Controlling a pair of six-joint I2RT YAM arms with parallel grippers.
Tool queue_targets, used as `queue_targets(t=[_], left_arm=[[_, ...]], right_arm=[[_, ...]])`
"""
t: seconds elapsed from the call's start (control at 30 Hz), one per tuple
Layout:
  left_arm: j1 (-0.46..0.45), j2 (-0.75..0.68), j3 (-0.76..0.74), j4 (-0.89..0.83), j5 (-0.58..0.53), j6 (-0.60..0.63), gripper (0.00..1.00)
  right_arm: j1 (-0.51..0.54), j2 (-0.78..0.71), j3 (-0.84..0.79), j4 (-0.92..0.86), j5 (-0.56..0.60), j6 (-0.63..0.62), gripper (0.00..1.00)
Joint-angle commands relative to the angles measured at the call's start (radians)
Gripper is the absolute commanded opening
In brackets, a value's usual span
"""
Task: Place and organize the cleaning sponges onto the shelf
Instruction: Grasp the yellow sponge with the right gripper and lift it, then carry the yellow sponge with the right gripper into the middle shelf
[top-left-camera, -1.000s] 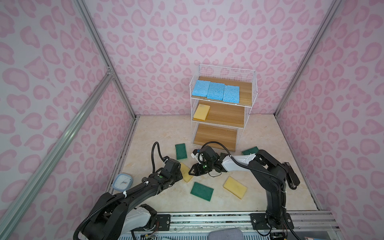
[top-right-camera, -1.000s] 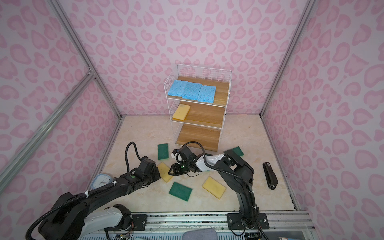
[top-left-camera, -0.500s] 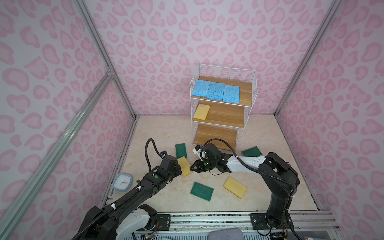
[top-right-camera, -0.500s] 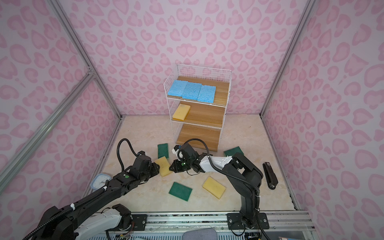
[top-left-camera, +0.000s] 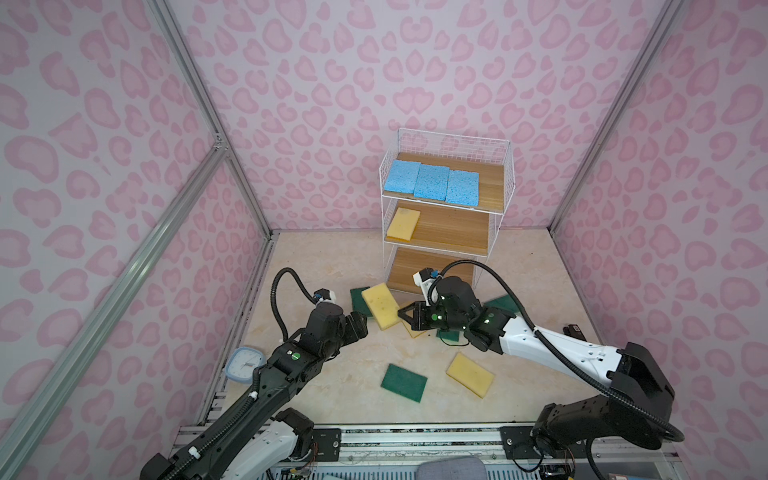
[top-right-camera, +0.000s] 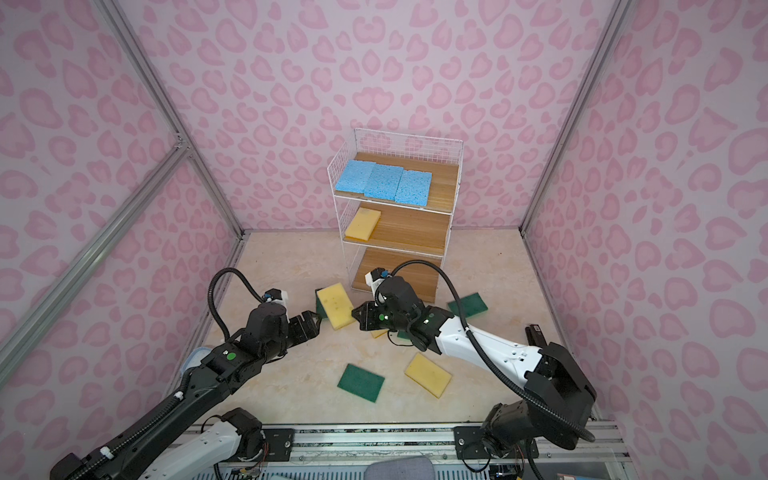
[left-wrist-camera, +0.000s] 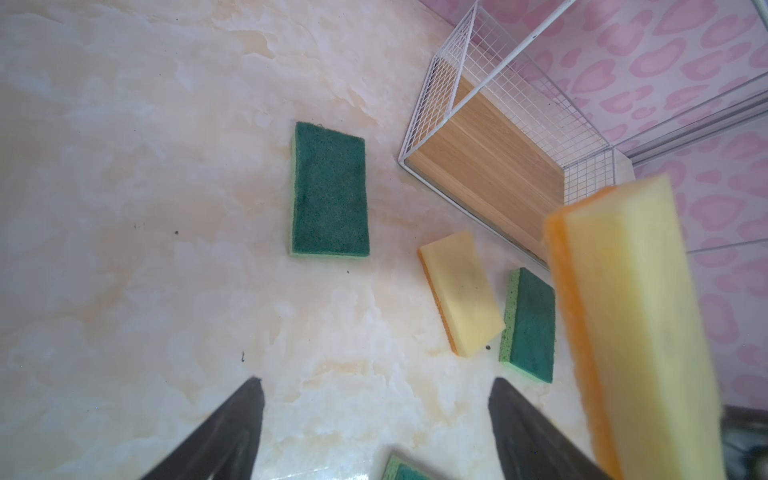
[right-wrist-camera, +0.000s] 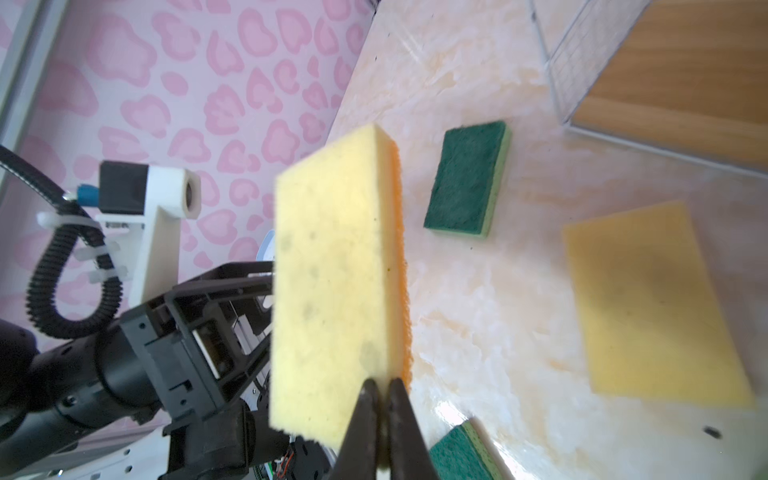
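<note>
Shelf (top-left-camera: 453, 230) stands at the far wall, just beyond both grippers, the right one nearer; left gripper (top-left-camera: 361, 328) gapes empty just beside the load; right gripper (top-left-camera: 404, 319) pinches 1 yellow sponge (top-left-camera: 380, 305) by its near end, raised off the floor, long axis angled away toward the shelf's left side.
</note>
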Motion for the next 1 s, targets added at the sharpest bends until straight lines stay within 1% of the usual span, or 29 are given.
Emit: queue_targets(t=[0.0, 0.13, 0.23, 0.33, 0.47, 0.8, 0.97], left_arm=[[0.002, -0.014, 0.02, -0.013, -0.008, 0.024, 0.86], [0.005, -0.024, 0.041, -0.016, -0.004, 0.037, 0.86], [0.007, -0.019, 0.05, -0.012, 0.008, 0.043, 0.86], [0.007, -0.007, 0.043, 0.006, 0.022, 0.044, 0.86], [0.007, 0.01, 0.025, 0.034, 0.039, 0.043, 0.86], [0.008, 0.038, 0.009, 0.071, 0.068, 0.049, 0.86], [0.008, 0.039, 0.001, 0.077, 0.084, 0.054, 0.86]], right_arm=[[-0.011, -0.044, -0.008, -0.065, 0.107, 0.025, 0.08], [-0.047, -0.081, -0.009, -0.099, 0.136, 0.039, 0.08], [-0.075, -0.118, -0.02, -0.092, 0.167, 0.076, 0.08], [-0.089, -0.154, -0.02, -0.098, 0.255, 0.132, 0.08], [-0.098, -0.181, -0.009, -0.068, 0.33, 0.191, 0.08], [-0.102, -0.107, 0.126, -0.057, 0.49, 0.304, 0.07], [-0.118, -0.031, 0.203, -0.053, 0.523, 0.334, 0.06]])
